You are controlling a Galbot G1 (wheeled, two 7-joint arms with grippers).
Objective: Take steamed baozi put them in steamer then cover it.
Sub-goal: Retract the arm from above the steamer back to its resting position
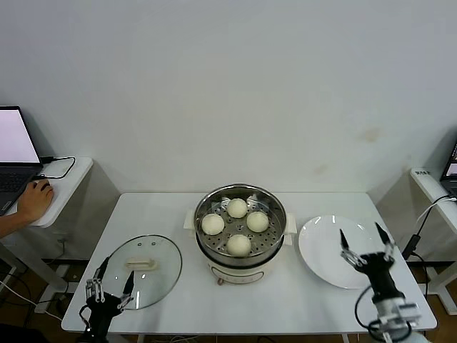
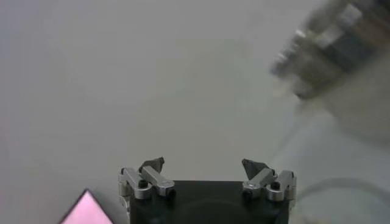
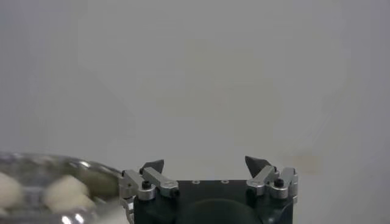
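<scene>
Several cream-white baozi [image 1: 238, 209] sit on the perforated tray inside the shiny steel steamer [image 1: 275, 221] at the table's middle. The steamer's rim and two baozi [image 3: 61, 192] also show in the right wrist view. The glass cover [image 1: 158, 284] with its cream handle lies flat on the table to the steamer's left. My left gripper [image 1: 112, 279] is open and empty, raised over the cover's near left edge. My right gripper [image 1: 365, 239] is open and empty above the white plate.
A flat white round plate [image 1: 321, 251] lies right of the steamer. A side table at far left holds a laptop [image 1: 14, 158] and a person's hand on a mouse [image 1: 34, 199]. Another side table [image 1: 432, 187] stands at far right.
</scene>
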